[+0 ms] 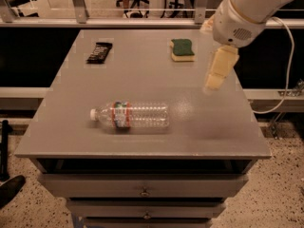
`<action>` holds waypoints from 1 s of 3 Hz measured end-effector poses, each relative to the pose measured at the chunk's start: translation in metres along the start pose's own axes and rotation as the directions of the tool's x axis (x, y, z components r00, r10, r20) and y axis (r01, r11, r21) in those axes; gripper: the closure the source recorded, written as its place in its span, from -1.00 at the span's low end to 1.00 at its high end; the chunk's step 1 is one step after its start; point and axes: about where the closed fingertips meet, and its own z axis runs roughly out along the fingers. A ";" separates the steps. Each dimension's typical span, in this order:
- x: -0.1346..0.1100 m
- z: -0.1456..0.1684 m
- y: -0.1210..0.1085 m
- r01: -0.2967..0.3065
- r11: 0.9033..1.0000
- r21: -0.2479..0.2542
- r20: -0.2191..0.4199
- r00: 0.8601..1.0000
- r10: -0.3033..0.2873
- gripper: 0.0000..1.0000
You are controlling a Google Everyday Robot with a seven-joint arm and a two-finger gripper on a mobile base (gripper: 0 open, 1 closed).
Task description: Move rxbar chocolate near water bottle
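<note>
Camera view: task not started, every step left to you.
Your rxbar chocolate (99,52) lies untouched at 11 o'clock on the table (228,127), well apart from the water bottle (130,115) lying on its side at 7 o'clock. The sponge (182,50) is at 1 o'clock. The gripper (214,77) hangs at 3 o'clock, empty and fully open.

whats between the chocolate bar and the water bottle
Nothing: the camera view shows only bare table between the chocolate bar and the water bottle. The end effector hangs over the table near the sponge.
</note>
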 end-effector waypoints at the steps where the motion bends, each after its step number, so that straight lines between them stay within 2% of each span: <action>1: -0.052 0.032 -0.046 0.017 1.000 0.009 0.125 0.992 -0.018 -1.00; 2: -0.052 0.032 -0.046 0.017 1.000 0.009 0.125 0.992 -0.018 -1.00; 3: -0.058 0.035 -0.048 0.024 1.000 0.017 0.159 0.987 -0.026 -1.00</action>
